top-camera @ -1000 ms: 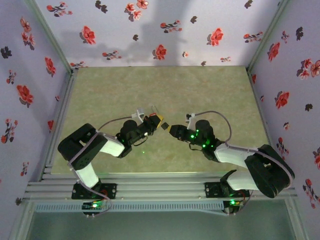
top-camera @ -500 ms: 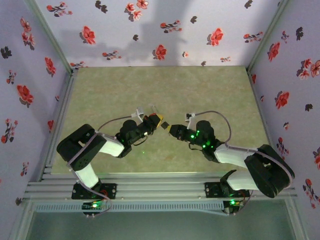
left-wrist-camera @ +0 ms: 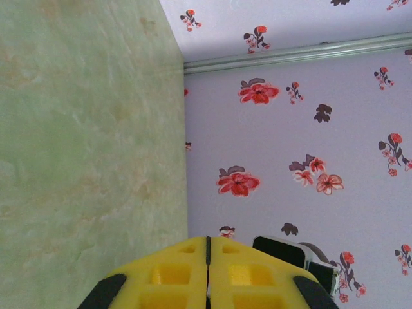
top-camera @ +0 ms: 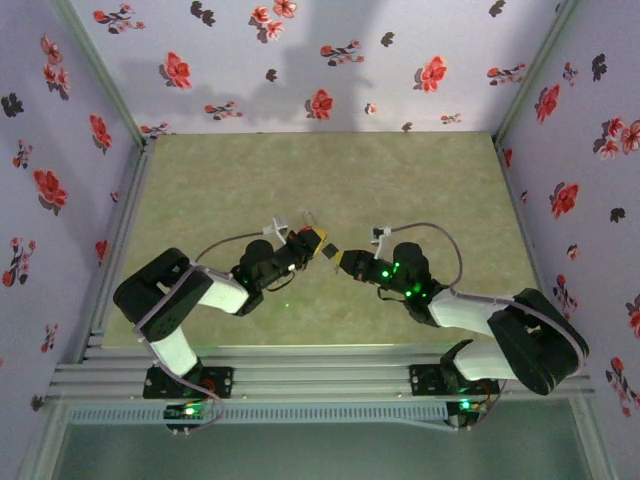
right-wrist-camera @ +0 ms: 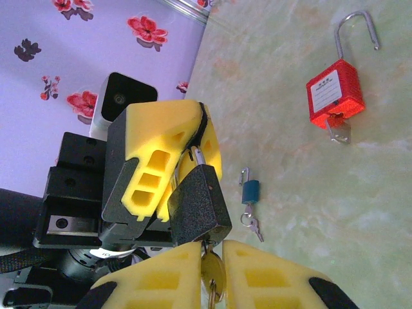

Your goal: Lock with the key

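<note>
Left gripper point(right-wrist-camera: 201, 145) clamps the black padlock point(right-wrist-camera: 199, 206) up top — right gripper point(right-wrist-camera: 211, 248) pinches the key point(right-wrist-camera: 212, 265), seated in its underside; red padlock point(right-wrist-camera: 335, 93) lies well apart.

Soft, even overhead light, gentle throughout.
Blurry grey shadows lie on the back wall point(top-camera: 270, 95); the table point(right-wrist-camera: 290, 193) looks pale and slightly washed out. Green lamps point(top-camera: 400, 272) glow on the right arm point(top-camera: 470, 310). Close to the wrist lens, the left gripper's point(left-wrist-camera: 208, 248) yellow fingers point(left-wrist-camera: 174, 273) are out of focus.
</note>
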`<move>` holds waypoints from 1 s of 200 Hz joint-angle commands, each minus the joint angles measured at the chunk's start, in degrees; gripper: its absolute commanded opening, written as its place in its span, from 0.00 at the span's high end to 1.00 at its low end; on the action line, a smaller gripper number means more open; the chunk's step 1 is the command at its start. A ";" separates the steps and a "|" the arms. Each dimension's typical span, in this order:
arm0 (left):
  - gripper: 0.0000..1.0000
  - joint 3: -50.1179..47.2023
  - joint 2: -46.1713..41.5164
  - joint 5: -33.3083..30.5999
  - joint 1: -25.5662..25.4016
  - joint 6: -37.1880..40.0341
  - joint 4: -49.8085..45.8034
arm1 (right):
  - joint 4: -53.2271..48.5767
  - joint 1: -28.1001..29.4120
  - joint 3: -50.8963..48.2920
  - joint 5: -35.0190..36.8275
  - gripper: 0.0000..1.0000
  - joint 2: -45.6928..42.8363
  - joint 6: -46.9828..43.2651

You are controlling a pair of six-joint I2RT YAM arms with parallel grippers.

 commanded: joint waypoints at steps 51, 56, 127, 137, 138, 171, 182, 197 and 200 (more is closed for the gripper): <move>1.00 1.00 -1.06 -1.04 -0.49 1.29 2.72 | 1.18 0.44 -0.60 -0.47 1.00 -1.72 0.92; 1.00 0.95 -1.06 -1.09 -0.45 1.28 2.70 | 0.89 0.44 -0.56 -0.45 1.00 -1.88 0.92; 1.00 0.68 -1.43 -3.62 -0.44 1.15 2.69 | -4.24 0.44 -1.90 1.12 1.00 -6.06 0.39; 1.00 0.76 -1.27 -3.87 -0.44 0.99 2.71 | -4.26 0.44 -2.36 1.05 1.00 -6.50 0.61; 1.00 0.73 -1.30 -3.93 -0.44 1.01 2.76 | -4.26 0.40 -2.38 1.05 1.00 -6.53 0.68; 1.00 1.04 -0.99 -4.60 -0.39 0.72 2.73 | -5.49 0.44 -3.70 1.26 1.00 -8.41 0.74; 1.00 1.08 -0.86 -4.83 -0.36 0.62 2.70 | -6.04 0.44 -4.01 1.36 1.00 -9.13 0.73; 1.00 1.20 -0.79 -5.21 -0.36 0.53 2.72 | -6.60 0.45 -4.54 1.37 1.00 -10.01 0.74; 1.00 1.21 -0.71 -5.24 -0.33 0.52 2.74 | -6.62 0.43 -4.63 1.46 1.00 -10.25 0.73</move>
